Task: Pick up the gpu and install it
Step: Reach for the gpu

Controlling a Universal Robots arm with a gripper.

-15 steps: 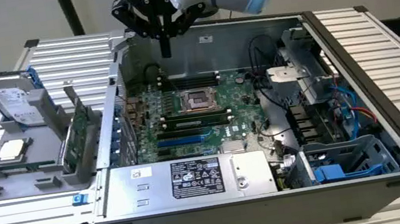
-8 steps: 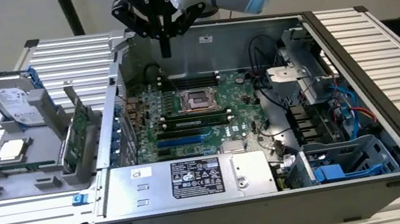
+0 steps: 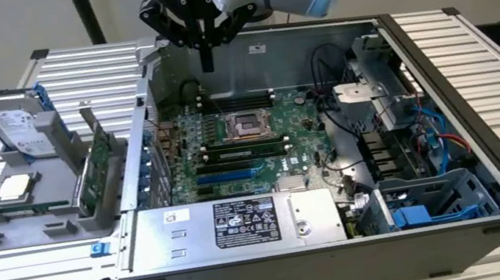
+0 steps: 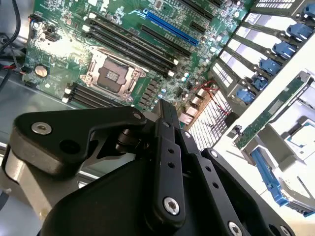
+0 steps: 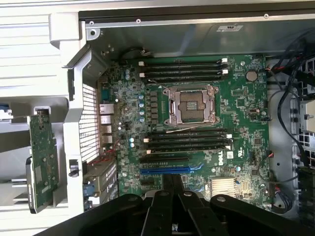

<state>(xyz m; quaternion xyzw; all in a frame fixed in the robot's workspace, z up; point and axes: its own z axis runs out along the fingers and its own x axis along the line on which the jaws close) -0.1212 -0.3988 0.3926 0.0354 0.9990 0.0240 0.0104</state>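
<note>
The gpu [image 3: 101, 161] stands on edge in a grey holder [image 3: 38, 216] on the table, on the exterior view's left, outside the open computer case [image 3: 444, 111]. Its green circuit board face shows in the first wrist view [image 5: 42, 157], and its edge shows in the second wrist view [image 4: 268, 114]. My gripper [image 3: 206, 63] hangs above the far end of the case, over the motherboard [image 3: 240, 141], well apart from the gpu. Its black fingers [image 5: 171, 183] are together with nothing between them, and the second wrist view shows them pressed close as well [image 4: 166, 109].
A silver hard drive with blue rails [image 3: 15, 123] and a processor [image 3: 14, 188] sit in the same holder. Inside the case are the blue expansion slot [image 5: 170, 170], the empty processor socket [image 5: 192, 104], a silver power supply [image 3: 233, 224], cables [image 3: 427, 132] and a drive cage [image 3: 428, 202].
</note>
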